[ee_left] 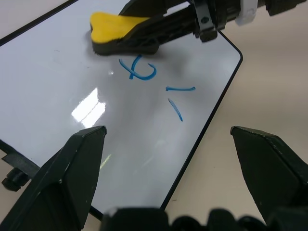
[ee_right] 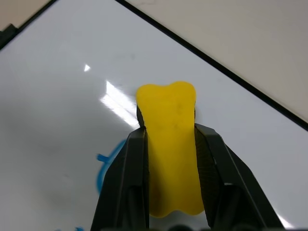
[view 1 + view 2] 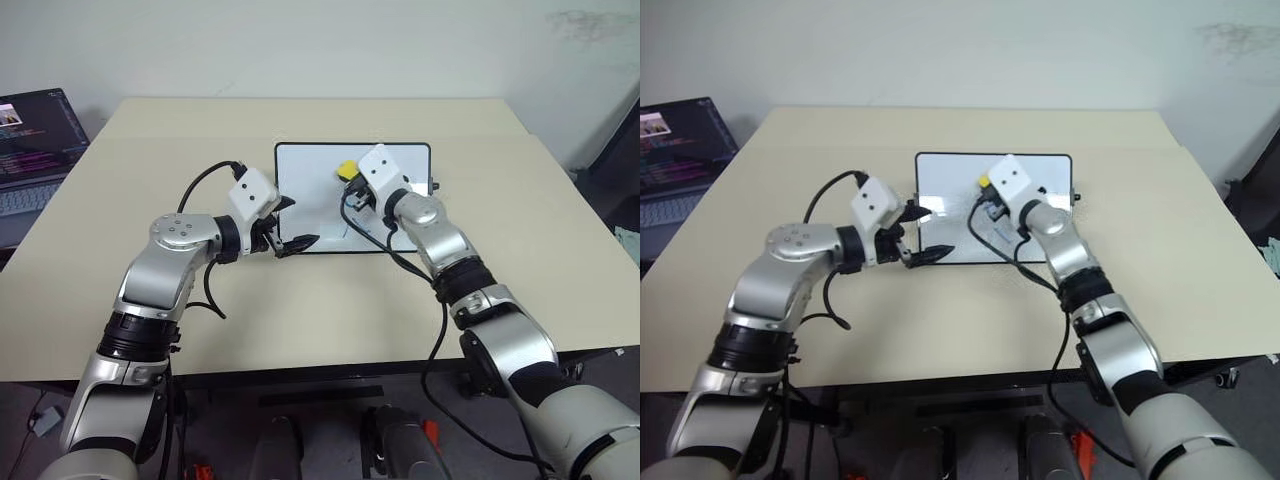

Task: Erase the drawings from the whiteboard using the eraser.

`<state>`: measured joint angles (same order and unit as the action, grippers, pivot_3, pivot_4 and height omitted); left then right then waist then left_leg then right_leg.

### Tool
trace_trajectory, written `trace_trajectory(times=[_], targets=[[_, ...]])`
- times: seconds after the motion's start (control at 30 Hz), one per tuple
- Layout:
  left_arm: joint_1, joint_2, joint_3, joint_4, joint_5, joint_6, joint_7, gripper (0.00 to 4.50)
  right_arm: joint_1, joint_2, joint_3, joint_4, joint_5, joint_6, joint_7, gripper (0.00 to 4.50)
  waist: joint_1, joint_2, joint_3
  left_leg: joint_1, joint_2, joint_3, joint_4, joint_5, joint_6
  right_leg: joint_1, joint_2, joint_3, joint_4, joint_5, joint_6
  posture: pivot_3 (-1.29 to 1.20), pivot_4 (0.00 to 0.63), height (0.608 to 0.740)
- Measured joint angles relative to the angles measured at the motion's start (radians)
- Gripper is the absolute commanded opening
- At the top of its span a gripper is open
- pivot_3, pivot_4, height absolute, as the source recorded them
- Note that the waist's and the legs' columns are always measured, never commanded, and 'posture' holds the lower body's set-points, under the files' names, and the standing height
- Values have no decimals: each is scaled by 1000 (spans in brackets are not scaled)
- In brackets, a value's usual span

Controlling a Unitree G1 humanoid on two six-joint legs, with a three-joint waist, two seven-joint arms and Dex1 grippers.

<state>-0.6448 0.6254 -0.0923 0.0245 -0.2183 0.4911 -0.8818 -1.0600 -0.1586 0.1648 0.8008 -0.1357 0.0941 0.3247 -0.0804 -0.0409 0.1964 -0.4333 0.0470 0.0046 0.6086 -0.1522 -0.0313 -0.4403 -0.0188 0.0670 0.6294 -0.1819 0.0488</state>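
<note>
On the whiteboard (image 1: 57, 72), the eraser (image 1: 115, 32) sits just beside the drawings (image 1: 144, 72), blue strokes trailing from it toward the board's near edge. Right gripper (image 2: 171, 144) is clenched on the eraser, fingers pinching its long sides, dark underside facing the board; contact with the surface can't be told. Left gripper (image 1: 168, 144) hovers at the board's near-left edge, fingers spread wide, holding nothing. Right arm is clearly nearer; next wipe likely runs across the strokes.

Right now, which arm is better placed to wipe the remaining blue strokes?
Right. Its gripper already clamps the eraser on the whiteboard, right beside the drawings. The left gripper is open, empty, at the board's edge.
</note>
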Motion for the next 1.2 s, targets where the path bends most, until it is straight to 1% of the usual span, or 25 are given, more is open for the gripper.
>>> trace_trajectory(times=[0.23, 0.47, 0.6, 0.83, 0.97, 1.2], targets=[[-2, -1, 0, 14, 4, -2, -1, 4500, 40, -100, -37, -28, 2, -6, 1, 970, -2, 0, 0, 0, 0, 0, 0, 0, 0, 1, 0, 0, 0, 0, 0, 0, 150, 740], [-17, -1, -1, 22, 6, -16, -3, 4500, 58, -111, -46, -46, 3, 1, 1, 970, -2, 0, 0, 0, 0, 0, 1, 0, 0, 1, 0, 0, 0, 0, 0, 0, 150, 740], [-17, -1, -1, 25, 7, -19, -3, 4500, 57, -82, -46, -51, 0, 8, -5, 970, -4, 0, 0, 1, 0, -1, 1, 0, 1, 1, 0, 0, 0, 0, 0, 0, 150, 740], [-18, -6, -4, 25, 7, -20, -3, 4500, 34, -4, -23, -43, -4, 14, 0, 970, -25, 0, 0, 1, 0, -1, 0, 1, 1, 0, 1, 1, 0, 0, 0, 0, 150, 740], [-15, -6, -4, 25, 7, -20, -1, 4500, 13, 39, 1, -25, -9, 13, 5, 970, -26, 0, 0, 1, 0, -1, 0, 0, 1, 0, 1, 1, 0, 0, 0, 0, 150, 740], [1, -3, -4, 19, 6, -16, 4, 4500, -20, 74, 16, 9, -11, 10, 11, 970, -25, 0, 0, 0, 0, -1, -1, 0, 1, -1, 1, 0, 0, 0, 0, 0, 150, 740]])
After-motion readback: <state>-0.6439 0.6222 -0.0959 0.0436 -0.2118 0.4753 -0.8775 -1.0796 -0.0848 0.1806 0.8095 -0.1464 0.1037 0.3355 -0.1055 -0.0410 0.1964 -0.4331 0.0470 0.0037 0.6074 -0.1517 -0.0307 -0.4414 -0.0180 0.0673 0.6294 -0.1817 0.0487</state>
